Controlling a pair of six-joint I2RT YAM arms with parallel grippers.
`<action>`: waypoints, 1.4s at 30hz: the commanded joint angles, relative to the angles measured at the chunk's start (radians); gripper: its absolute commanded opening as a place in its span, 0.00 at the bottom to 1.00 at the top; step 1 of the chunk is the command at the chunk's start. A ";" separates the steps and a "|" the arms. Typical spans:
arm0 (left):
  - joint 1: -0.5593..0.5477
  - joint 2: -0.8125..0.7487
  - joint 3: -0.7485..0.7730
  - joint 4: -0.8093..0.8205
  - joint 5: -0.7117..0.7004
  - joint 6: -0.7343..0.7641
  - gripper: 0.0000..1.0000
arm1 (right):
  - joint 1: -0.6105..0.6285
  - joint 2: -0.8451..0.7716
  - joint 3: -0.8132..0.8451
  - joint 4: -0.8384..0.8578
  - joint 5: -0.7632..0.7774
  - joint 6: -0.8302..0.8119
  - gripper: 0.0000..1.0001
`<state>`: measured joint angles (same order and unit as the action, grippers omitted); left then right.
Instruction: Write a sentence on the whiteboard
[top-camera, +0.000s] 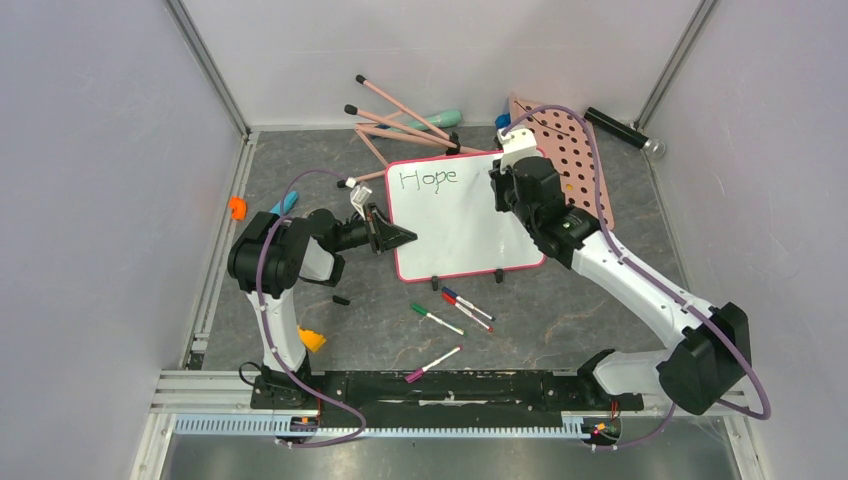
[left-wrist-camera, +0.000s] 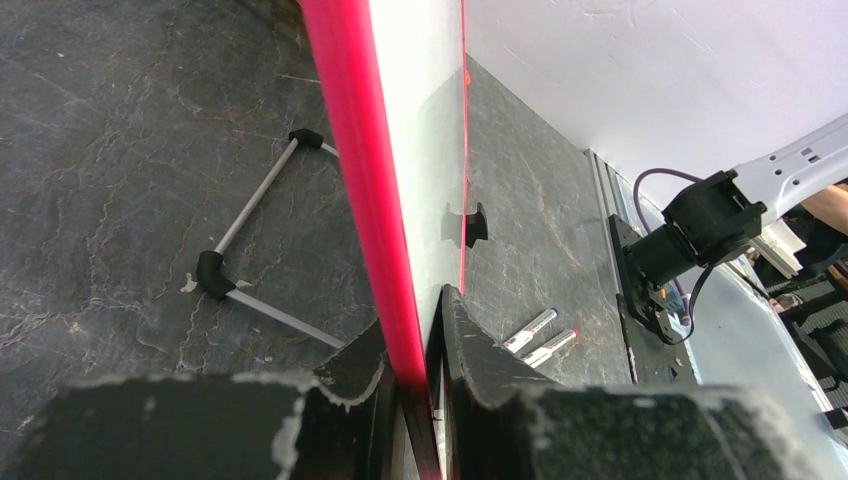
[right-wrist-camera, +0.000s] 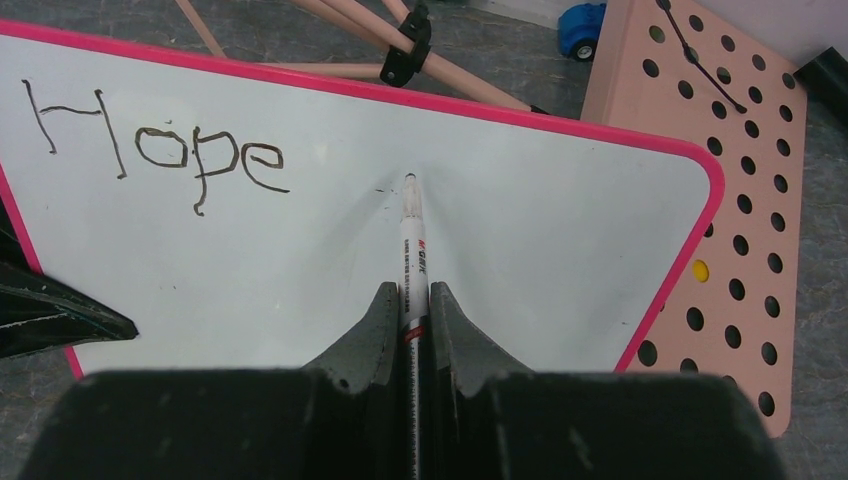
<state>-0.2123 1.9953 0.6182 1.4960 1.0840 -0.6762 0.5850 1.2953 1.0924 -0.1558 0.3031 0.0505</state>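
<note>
Pink-red rim around glossy white: from above, the whiteboard (top-camera: 460, 235) sits in the middle of the grey counter (top-camera: 560, 300), its far right corner lying over a pink pegboard (top-camera: 580, 165). My left fingers (top-camera: 402, 238) meet its left edge, and my right fingers (top-camera: 498, 180) hang over its upper right part. Of the sentence (top-camera: 428, 179) only "Hope" is there, at the top left. A few loose markers (top-camera: 455, 310) lie on the counter just beside the board's near edge.

From my left wrist, the rim runs edge-on between my left fingers, which are closed tight on it, one on either side.

From my right wrist, my right fingers are pinched on a white marker (right-wrist-camera: 412, 235). Its tip is down on the board to the right of "Hope", on the same line.
</note>
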 joint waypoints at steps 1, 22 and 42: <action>-0.009 0.002 0.022 0.061 0.004 0.086 0.02 | -0.007 0.026 0.056 0.048 -0.015 -0.005 0.00; -0.007 0.002 0.022 0.061 0.004 0.085 0.02 | -0.014 0.046 0.047 0.040 -0.035 -0.004 0.00; -0.006 0.002 0.022 0.061 0.004 0.084 0.02 | -0.014 -0.038 0.025 0.034 -0.014 0.005 0.00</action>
<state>-0.2123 1.9953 0.6201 1.4956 1.0843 -0.6762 0.5755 1.3228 1.1088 -0.1513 0.3077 0.0597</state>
